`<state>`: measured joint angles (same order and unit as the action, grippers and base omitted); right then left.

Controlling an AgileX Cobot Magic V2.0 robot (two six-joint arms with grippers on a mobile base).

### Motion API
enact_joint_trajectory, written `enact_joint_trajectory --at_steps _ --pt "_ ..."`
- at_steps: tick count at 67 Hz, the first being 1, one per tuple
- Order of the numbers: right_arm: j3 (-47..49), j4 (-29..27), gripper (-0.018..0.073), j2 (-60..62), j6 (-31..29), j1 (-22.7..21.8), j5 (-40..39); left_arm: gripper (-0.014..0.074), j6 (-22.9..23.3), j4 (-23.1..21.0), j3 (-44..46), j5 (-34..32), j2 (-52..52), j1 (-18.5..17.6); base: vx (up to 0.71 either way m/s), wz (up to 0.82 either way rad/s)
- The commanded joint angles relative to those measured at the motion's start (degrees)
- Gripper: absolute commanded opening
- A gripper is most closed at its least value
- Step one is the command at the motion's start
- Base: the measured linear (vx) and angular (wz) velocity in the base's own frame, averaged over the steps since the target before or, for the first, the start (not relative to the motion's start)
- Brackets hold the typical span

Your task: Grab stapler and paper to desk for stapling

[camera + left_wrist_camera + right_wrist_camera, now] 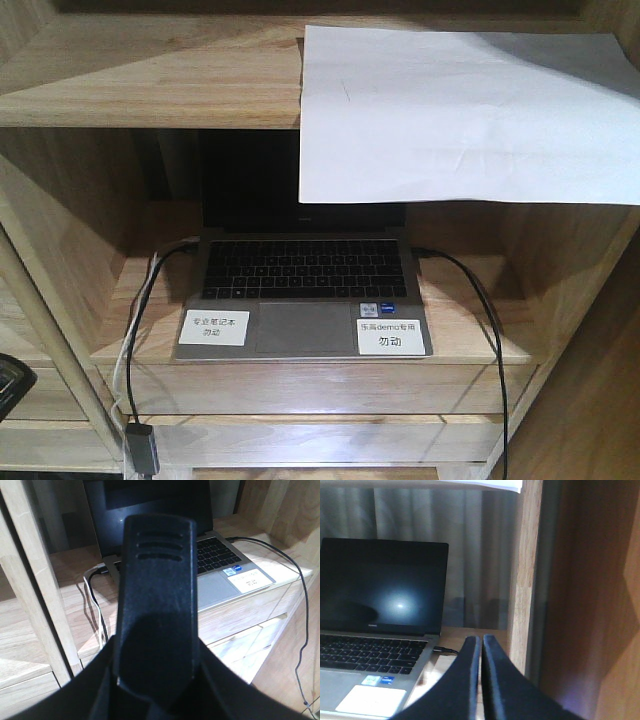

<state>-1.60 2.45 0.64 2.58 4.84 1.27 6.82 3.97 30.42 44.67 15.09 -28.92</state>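
You'll find two white labels on the laptop's [305, 290] palm rest, lower centre of the front view. The left label [214, 327] reads 专业笔记本 勿动; the right label [389, 335] reads 乐高demo专用 勿动.

Office-like demo corner: labelled laptop [305, 275] on a pale wood shelf unit [150, 80]

Matte black fingers [505, 685]; the left one grooved near its broad tip.

The paper [465, 115] lies on the upper shelf [150, 80], overhanging the laptop [305, 290] below.
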Motion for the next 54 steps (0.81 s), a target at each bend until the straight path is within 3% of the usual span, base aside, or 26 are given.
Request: enact_joint_trajectory --at_steps 1,6,18,24,29,36,46,54 --pt "-0.2 0.5 -0.0009 0.8 7.4 -0.1 -5.0 -0.0007 0.0 0.2 1.6 -6.0 0.5 -0.3 0.0 0.0" --pt "-0.2 0.5 -0.0009 0.8 17.2 -0.1 -5.3 -0.0007 0.0 0.2 1.6 -6.0 0.5 -0.3 0.0 0.0" --pt "-0.2 2.2 -0.0009 0.8 49.4 -0.1 -5.0 -0.0007 0.0 0.2 1.6 -6.0 0.5 -0.3 0.0 0.0" --pt "-0.2 3.8 -0.0008 0.8 60.0 -0.1 -4.9 -0.0007 0.0 0.2 1.6 -6.0 0.5 -0.3 0.0 0.0" --pt "-0.2 4.4 -0.0001 0.8 65.2 -0.1 -5.0 -0.0007 0.0 0.2 1.6 -6.0 0.5 -0.3 0.0 0.0" --pt "-0.2 4.4 0.0045 0.8 67.0 0.4 -5.9 -0.0007 0.0 0.2 1.6 -6.0 0.5 -0.3 0.0 0.0" --pt "0.0 4.6 0.0216 -3.3 67.0 3.4 -9.9 -0.0007 0.0 0.2 1.6 -6.0 0.5 -0.3 0.0 0.0" --pt "0.0 7.4 0.0386 -10.7 67.1 5.3 -22.0 -0.0007 0.0 0.2 1.6 -6.0 0.5 -0.3 0.0 0.0"
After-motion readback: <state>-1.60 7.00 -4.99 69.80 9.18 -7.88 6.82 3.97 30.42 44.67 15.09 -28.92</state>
